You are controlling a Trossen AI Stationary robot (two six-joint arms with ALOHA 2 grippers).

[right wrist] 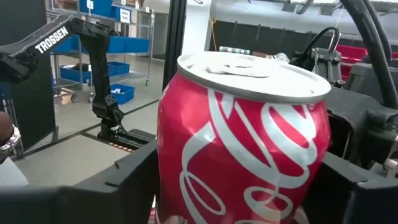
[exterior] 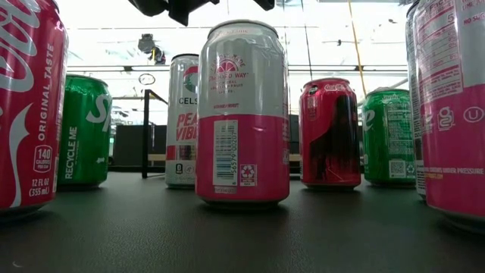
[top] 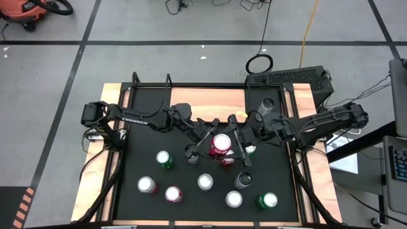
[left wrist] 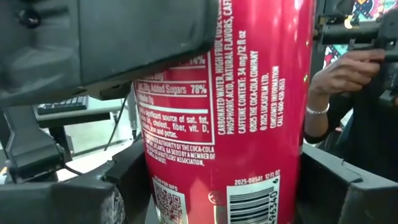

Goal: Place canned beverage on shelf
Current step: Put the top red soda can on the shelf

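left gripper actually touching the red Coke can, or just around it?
Touching. In the left wrist view the red Coke can fills the left gripper, and both dark fingers meet its sides with no gap visible.

Glossy red Coca-Cola can (right wrist: pixel 242 149) between the right gripper's (top: pixel 236 147) jaws — smooth painted metal, its bare lid a brushed silver. Those jaws look matt black plastic, slightly grainy. The left gripper (top: pixel 202 141) shows the same dull dark plastic either side of the can's shiny printed wall. Beneath both pairs of jaws, the black mat (top: pixel 137 156) is matt and faintly textured — the desk's rim (top: pixel 321 172) is pale, smooth wood. Past the jaws, the shelf (top: pixel 210 98) is grey metal, with blue bins. The pink-and-white can (exterior: pixel 242 114) nearby gleams, satin metal.
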